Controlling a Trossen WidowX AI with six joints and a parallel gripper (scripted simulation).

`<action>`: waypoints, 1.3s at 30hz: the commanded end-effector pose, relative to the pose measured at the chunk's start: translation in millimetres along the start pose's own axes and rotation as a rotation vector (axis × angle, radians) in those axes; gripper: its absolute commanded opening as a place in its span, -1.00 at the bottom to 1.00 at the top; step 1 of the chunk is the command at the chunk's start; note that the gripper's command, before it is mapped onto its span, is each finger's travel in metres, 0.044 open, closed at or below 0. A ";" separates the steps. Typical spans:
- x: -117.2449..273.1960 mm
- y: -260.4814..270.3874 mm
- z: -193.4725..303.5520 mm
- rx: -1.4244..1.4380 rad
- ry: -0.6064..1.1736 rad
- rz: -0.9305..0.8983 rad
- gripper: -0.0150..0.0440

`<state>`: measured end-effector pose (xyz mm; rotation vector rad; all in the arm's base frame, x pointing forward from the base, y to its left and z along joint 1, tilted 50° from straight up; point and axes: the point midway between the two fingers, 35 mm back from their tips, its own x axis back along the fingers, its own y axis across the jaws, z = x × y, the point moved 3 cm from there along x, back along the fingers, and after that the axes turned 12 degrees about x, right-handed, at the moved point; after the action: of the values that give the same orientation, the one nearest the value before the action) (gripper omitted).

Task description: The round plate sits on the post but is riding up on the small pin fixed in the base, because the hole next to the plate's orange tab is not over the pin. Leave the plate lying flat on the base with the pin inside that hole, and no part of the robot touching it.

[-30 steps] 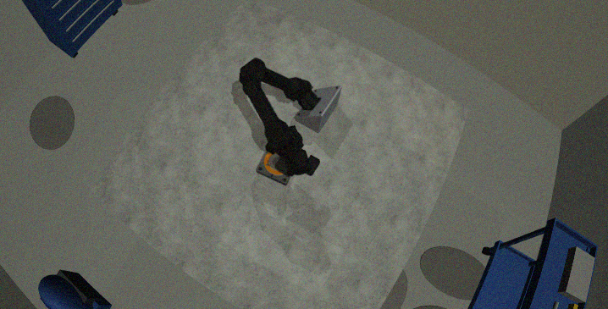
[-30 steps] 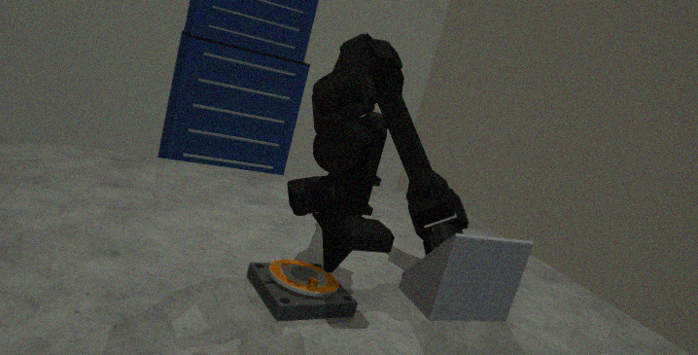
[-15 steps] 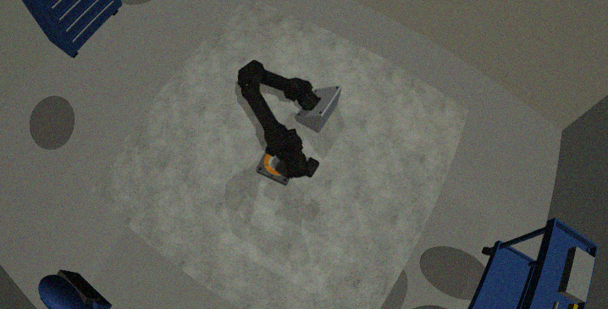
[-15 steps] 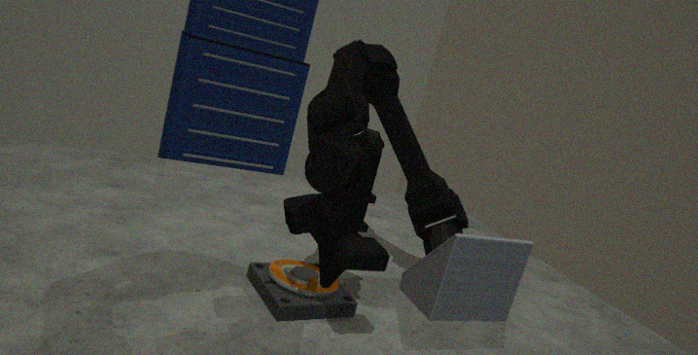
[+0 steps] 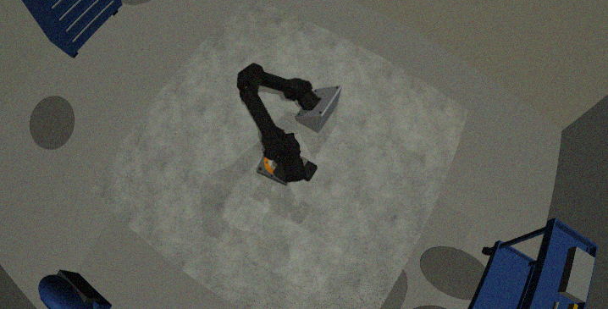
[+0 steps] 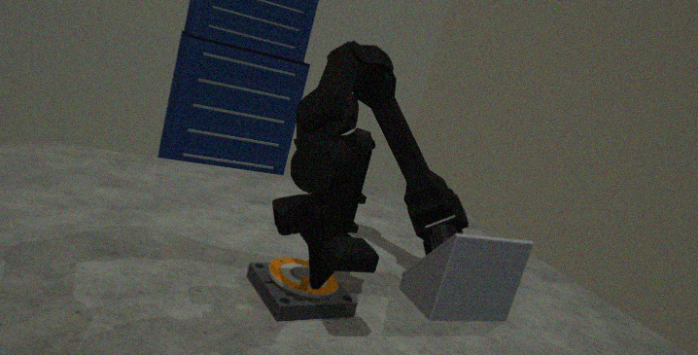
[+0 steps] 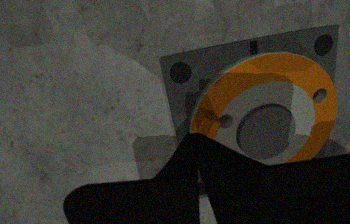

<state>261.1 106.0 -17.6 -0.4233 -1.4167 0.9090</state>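
Since the tool is pinched fully shut with nothing in it, tip down at the plate rim, I'd say the turning is barely started. The plate sits on the base, apparently not seated over the pin yet. Further off: grey wedge block, then a blue cabinet; nothing's blocking.

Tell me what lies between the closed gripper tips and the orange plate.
Nothing visible: in the exterior view the shut gripper comes down onto the plate itself; no gap shows.
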 end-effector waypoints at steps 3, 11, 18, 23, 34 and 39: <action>1.1 -4.3 -9.7 -0.003 -0.008 0.002 -0.49; 1.7 -9.8 -18.1 -0.003 -0.008 0.003 -0.49; 2.8 -16.3 -25.0 -0.003 -0.008 0.003 -0.49; 3.2 -22.2 -29.2 -0.003 -0.008 0.003 -0.49; 4.0 -33.1 -34.4 -0.004 -0.008 0.004 -0.49; 3.9 -37.6 -35.6 -0.004 -0.008 0.004 -0.49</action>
<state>301.2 97.0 3.0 -0.4237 -1.4213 0.9102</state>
